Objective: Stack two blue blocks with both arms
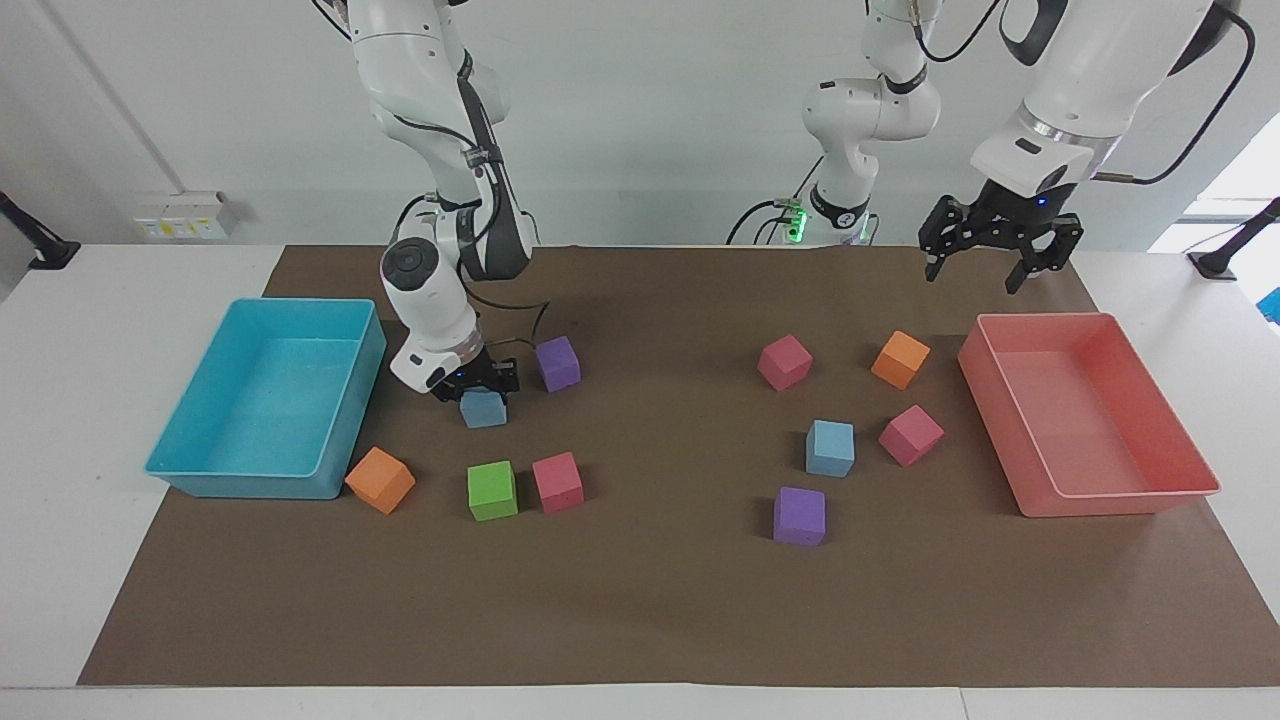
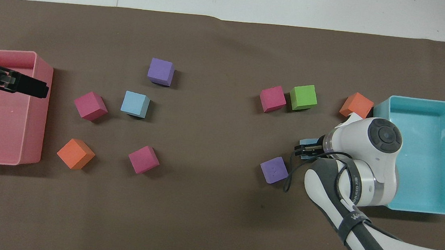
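Blue blocks sit apart on brown paper: one (image 1: pixel 484 409) beside the turquoise bin (image 1: pixel 190 420), right gripper (image 1: pixel 477 386) straddling it, grip unclear; the other (image 1: pixel 830 447) among pink cubes. Left gripper (image 1: pixel 985 268) hangs spread near the pink bin (image 1: pixel 1040 480).

Sky-blue blocks (image 1: pixel 830 447), turquoise bin (image 1: pixel 180 470), brown mat (image 1: pixel 650 600)

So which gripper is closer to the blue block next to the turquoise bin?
Right. The right gripper is down around that blue block; the left gripper hangs open near the pink bin.
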### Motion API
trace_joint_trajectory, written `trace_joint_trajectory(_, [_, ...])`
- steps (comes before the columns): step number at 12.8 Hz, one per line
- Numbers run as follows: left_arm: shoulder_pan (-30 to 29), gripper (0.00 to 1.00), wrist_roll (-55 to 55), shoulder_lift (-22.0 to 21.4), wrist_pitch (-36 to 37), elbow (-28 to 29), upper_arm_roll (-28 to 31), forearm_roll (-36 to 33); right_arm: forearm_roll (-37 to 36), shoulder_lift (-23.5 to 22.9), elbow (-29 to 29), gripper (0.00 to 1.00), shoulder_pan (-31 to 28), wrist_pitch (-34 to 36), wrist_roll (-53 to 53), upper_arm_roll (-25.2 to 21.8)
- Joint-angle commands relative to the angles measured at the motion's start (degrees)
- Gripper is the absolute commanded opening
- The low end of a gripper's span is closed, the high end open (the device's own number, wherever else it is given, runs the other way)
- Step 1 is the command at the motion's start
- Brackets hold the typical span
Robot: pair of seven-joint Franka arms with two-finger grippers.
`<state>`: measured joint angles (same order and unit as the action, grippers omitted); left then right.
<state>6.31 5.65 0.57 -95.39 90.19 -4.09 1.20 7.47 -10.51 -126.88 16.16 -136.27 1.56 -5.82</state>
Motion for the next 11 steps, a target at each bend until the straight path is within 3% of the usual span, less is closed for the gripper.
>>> trace_joint_trajectory(1, [1.59, 1.0, -0.29, -0.22, -5.14, 4.55, 0.84, 0.21, 1.49, 0.75, 3.9, 0.0, 0.1, 4.32, 0.91, -0.06])
trace_joint_trajectory(6, [1.86, 1.0, -0.56, -0.04, -13.14, 11.14, 0.75, 0.21, 0.53, 6.46, 11.72, 0.0, 0.1, 20.14, -1.9, -0.15])
trace_joint_trajectory(9, [2.74, 1.0, -0.64, 3.2, -15.6, 11.77, 0.84, 0.21, -1.92, 5.32, 15.34, 0.0, 3.69, 22.71, -4.19, 0.02])
trace_joint_trajectory(11, [3.35, 1.0, -0.99, 5.74, -18.5, 12.12, 0.84, 0.21, -2.29, 1.57, 19.54, 0.0, 7.54, 22.98, -11.27, 0.11])
